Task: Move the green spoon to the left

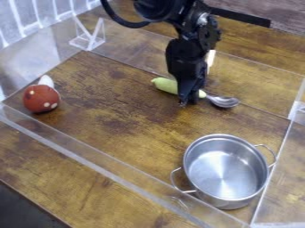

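One black robot arm reaches down from the top of the view, and its tool (185,98) points steeply down onto the green spoon (167,85) near the middle of the wooden tabletop (107,107). The tool's fingers are drawn in narrow around the spoon's handle, at the place where the yellow-green plastic meets the metal neck; they look closed on it, though the tool's own body hides the exact contact. The spoon lies flat on the tabletop, its thick handle pointing toward the left of the view and its round silver bowl (223,102) toward the right, just past the tool's tips.

A steel pot (226,169) with two small side handles stands upright in the lower right, well apart from the spoon, and nothing shows inside it. A red-and-white mushroom toy (42,97) sits at the far left edge of the tabletop, also well apart from the spoon. A clear plastic wall (107,160) runs along the near edge of the tabletop and up the right side. A clear plastic stand (86,36) rests at the back left, beyond the work area. The spoon sits between the mushroom toy and the right-hand wall, closer to the wall.
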Controlling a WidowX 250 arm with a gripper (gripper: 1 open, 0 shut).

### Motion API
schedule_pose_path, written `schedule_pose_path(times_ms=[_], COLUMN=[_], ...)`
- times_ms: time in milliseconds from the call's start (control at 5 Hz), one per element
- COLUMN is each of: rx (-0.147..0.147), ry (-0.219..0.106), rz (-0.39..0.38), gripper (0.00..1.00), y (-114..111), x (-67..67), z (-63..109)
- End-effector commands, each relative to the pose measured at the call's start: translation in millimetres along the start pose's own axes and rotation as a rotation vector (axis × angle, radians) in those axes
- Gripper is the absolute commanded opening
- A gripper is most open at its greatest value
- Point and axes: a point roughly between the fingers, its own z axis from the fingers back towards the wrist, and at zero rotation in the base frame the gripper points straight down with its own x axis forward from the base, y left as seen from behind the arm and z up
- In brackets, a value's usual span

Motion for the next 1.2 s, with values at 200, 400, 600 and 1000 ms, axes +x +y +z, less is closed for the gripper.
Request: schedule_pose_path(times_ms=[200,400,600,1000], rx=[0.001,0.002,0.003,0.009], ry=[-0.024,-0.021,-0.019,-0.047], rz=[0.045,0.035,0.025,0.088], gripper=[0.0,0.0,0.0,0.0], y=[-1.0,4.1,8.7,10.8], x=[25.4,25.8,25.5,26.3], z=[11.5,10.5,9.5,5.7])
